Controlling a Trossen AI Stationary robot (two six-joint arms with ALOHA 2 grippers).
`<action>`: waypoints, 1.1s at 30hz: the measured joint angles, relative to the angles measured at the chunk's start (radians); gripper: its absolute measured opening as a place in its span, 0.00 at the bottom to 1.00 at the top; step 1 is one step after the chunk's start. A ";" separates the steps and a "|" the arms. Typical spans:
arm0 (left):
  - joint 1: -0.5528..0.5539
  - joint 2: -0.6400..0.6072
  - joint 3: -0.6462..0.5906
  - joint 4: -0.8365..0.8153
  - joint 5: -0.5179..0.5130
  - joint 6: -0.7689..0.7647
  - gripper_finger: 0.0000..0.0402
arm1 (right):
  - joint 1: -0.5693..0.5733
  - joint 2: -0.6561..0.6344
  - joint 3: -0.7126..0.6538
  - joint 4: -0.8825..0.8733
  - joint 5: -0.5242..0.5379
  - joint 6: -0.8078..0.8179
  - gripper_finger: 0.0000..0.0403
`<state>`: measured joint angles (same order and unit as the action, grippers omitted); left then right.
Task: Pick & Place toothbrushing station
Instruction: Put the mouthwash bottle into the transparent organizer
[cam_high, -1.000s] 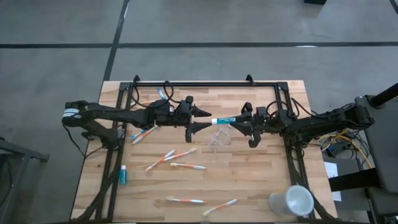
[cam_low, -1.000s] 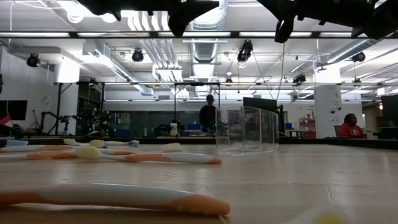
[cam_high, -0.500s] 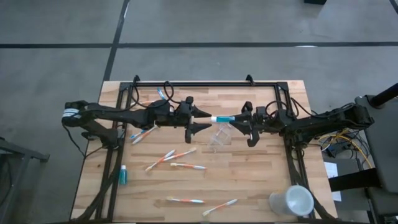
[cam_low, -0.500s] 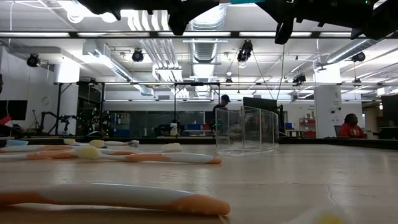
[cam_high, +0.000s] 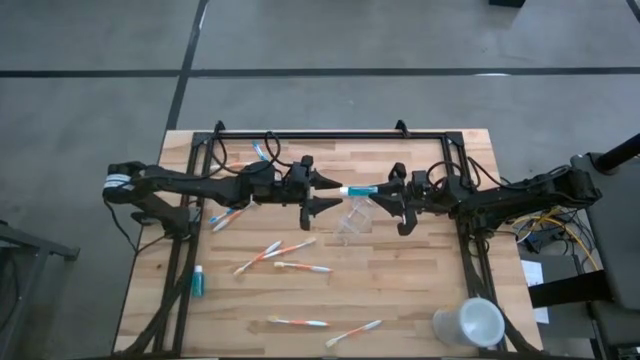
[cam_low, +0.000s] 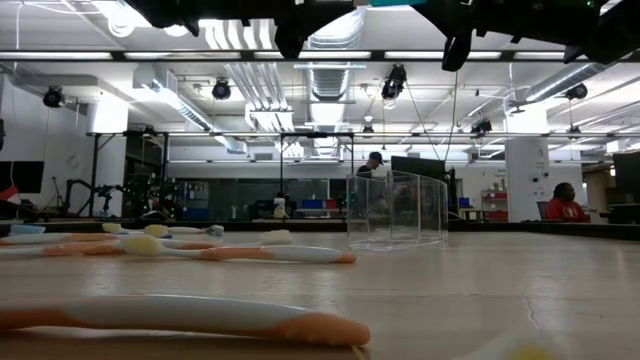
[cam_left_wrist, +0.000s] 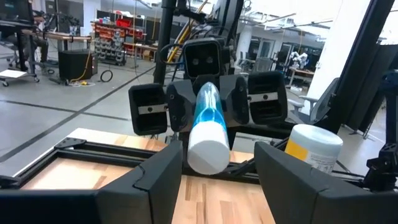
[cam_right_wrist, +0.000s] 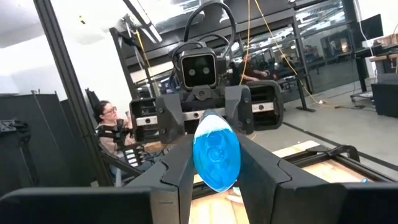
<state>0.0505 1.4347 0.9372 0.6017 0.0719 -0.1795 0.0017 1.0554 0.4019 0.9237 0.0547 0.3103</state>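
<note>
High view shows the blue tube (cam_high: 362, 190) held level in the air between both arms, above the clear cup (cam_high: 352, 220) on the worktop (cam_high: 400, 300). We have our right gripper (cam_high: 398, 203) clamped on its tail end so our left gripper (cam_high: 318, 192), jaws wide around the white cap, can take it. Toothbrushes (cam_high: 285, 250) lie scattered nearby.

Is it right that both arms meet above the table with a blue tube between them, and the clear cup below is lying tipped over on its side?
Not quite. The clear cup stands upright on the table, as the low view shows. The rest holds: the left gripper and right gripper face each other with the blue tube between them.
</note>
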 joint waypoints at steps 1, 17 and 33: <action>0.000 0.003 0.000 0.004 0.000 0.000 0.51 | 0.000 0.000 0.000 0.000 0.000 0.000 0.24; 0.006 0.070 0.060 0.035 -0.001 0.038 0.51 | 0.000 -0.001 0.000 0.000 -0.002 0.000 0.24; 0.007 0.060 0.068 -0.027 -0.001 0.046 0.51 | 0.000 -0.002 0.000 0.000 -0.003 -0.003 0.24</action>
<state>0.0574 1.4950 1.0054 0.5743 0.0711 -0.1334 0.0021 1.0538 0.4019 0.9237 0.0513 0.3070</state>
